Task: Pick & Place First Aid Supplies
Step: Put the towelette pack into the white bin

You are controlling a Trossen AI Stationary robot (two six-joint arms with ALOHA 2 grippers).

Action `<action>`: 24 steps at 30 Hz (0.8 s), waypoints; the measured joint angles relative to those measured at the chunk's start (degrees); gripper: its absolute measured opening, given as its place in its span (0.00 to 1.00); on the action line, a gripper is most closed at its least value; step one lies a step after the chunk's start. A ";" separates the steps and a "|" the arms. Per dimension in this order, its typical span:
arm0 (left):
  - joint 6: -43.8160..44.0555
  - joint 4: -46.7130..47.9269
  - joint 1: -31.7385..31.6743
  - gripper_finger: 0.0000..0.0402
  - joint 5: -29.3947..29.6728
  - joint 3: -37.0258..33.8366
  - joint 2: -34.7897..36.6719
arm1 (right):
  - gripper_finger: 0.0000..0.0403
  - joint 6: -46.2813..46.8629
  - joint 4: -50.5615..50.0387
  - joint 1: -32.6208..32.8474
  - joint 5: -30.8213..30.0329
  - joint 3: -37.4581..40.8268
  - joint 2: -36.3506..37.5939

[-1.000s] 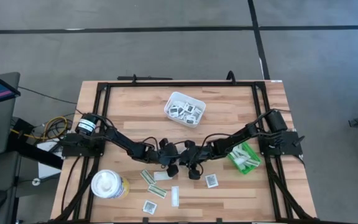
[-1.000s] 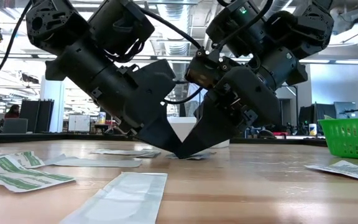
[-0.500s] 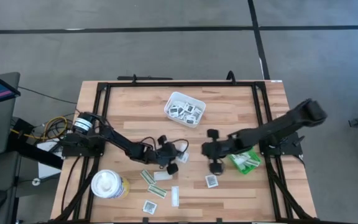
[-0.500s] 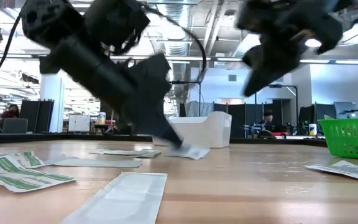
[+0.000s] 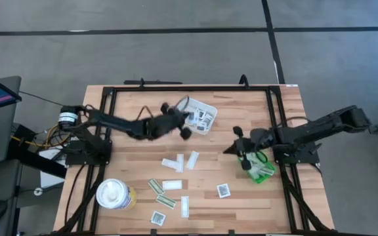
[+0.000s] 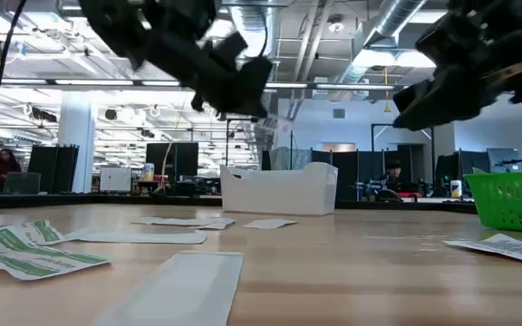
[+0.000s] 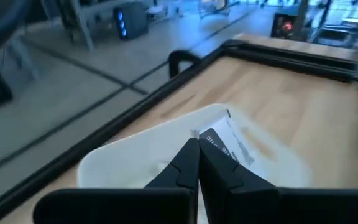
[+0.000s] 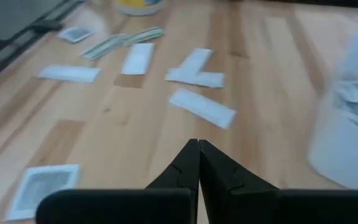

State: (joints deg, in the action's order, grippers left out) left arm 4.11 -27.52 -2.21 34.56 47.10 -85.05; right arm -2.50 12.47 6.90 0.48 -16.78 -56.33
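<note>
My left gripper (image 5: 188, 123) hangs over the left edge of the white tray (image 5: 209, 108), shut on a square white packet with dark print (image 7: 224, 144). The tray holds several such packets. My right gripper (image 5: 230, 149) is shut and empty, in the air just left of the green bin (image 5: 261, 170). Several flat packets lie on the wood: five white strips (image 5: 181, 161), olive-striped strips (image 5: 161, 194) and two square printed ones (image 5: 224, 190). My left gripper pinches the square packet by one edge (image 7: 205, 138) between its two fingertips. The rest of the packet sticks out past the fingertips. It is lifted clear of the table, above the tray's inside (image 7: 135, 155).
A white-and-yellow round container (image 5: 115, 194) stands at the near left. The green bin, with olive strips in it, stands at the right and also shows in the low view (image 6: 515, 199). A black frame (image 5: 189, 87) runs round the table.
Both grippers stood together on the table's middle. My left gripper has risen and gone toward the far edge to the white tray, carrying a square packet lifted off the wood. My right gripper has risen and swung toward the right edge, to beside the green bin.
</note>
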 joint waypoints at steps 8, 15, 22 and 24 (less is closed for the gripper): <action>5.13 -2.43 -9.56 0.07 -9.37 -0.01 -8.19 | 0.00 7.81 -0.05 -5.97 1.40 0.21 -2.43; 5.19 -2.13 -8.62 0.25 -10.44 -0.05 -7.94 | 0.00 7.06 3.28 -2.42 7.18 -0.30 -6.70; 5.19 -2.08 2.70 0.32 -21.52 0.09 -0.11 | 0.12 9.64 2.94 7.87 6.51 -4.70 -10.36; 5.19 -1.70 7.40 0.32 -22.00 0.08 1.09 | 0.17 10.56 3.17 11.17 4.17 -6.24 -12.22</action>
State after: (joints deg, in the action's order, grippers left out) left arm 9.30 -29.22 5.19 12.56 47.18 -83.96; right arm 8.06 15.64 18.06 4.64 -23.02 -68.55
